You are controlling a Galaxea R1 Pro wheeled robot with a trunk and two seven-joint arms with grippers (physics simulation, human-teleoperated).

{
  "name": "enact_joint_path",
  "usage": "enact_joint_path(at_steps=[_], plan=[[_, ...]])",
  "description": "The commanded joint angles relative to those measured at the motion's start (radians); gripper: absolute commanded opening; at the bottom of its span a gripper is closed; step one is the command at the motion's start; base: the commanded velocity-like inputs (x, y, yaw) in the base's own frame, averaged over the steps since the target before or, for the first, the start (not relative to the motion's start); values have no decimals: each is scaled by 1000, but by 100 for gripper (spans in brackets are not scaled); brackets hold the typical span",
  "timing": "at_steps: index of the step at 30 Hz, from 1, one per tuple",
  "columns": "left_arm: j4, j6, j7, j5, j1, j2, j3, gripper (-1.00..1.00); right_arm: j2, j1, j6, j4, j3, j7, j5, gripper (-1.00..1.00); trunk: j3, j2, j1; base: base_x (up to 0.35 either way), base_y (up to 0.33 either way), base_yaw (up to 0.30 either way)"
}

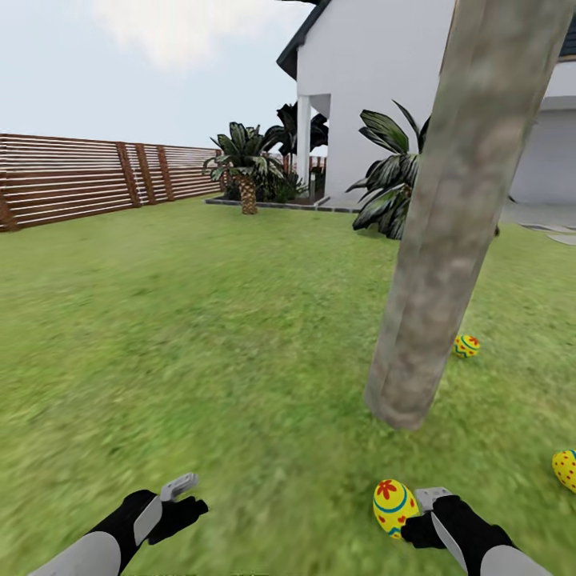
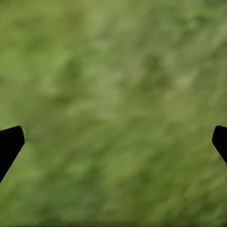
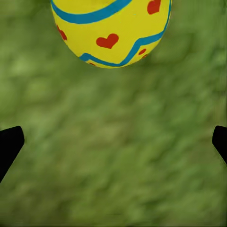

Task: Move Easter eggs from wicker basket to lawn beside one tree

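Observation:
Three yellow patterned Easter eggs lie on the lawn (image 1: 200,320) around the foot of a thick grey-brown tree (image 1: 432,264). One egg (image 1: 466,346) rests just behind the trunk's base. Another egg (image 1: 565,469) sits at the right edge. The third egg (image 1: 394,507) lies in front of the trunk, right beside my right gripper (image 1: 425,516). The right wrist view shows this egg (image 3: 111,30) beyond my open right gripper (image 3: 113,142), not between the fingers. My left gripper (image 1: 183,498) hangs open over bare grass (image 2: 113,94). The wicker basket is out of view.
A brown slatted fence (image 1: 80,180) runs along the far left. A short palm (image 1: 248,172) and a dark leafy plant (image 1: 392,192) stand before the white house (image 1: 376,80). Grey paving (image 1: 544,216) lies at the far right. Open grass stretches left of the trunk.

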Motion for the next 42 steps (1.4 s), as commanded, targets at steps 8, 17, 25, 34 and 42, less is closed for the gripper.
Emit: enact_joint_path(at_steps=[8,17,25,34,42], plan=[[-1,6,1,10,0,0,0,100,-2,0,6,-2,5,6,5,100,30,2,-4,-306,-1,83],[-1,6,1,10,0,0,0,100,-1,0,6,-2,5,6,5,100,65,4,-8,-340,0,1],[-1,5,1,10,0,0,0,100,-1,0,6,-2,5,6,5,100,90,55,-36,-207,0,0],[-1,5,2,10,0,-2,0,100,-1,0,6,-2,5,6,5,100,119,118,-71,-7,0,0],[-1,5,2,10,0,0,0,100,-1,0,6,-2,5,6,5,100,144,174,-101,0,0,0]])
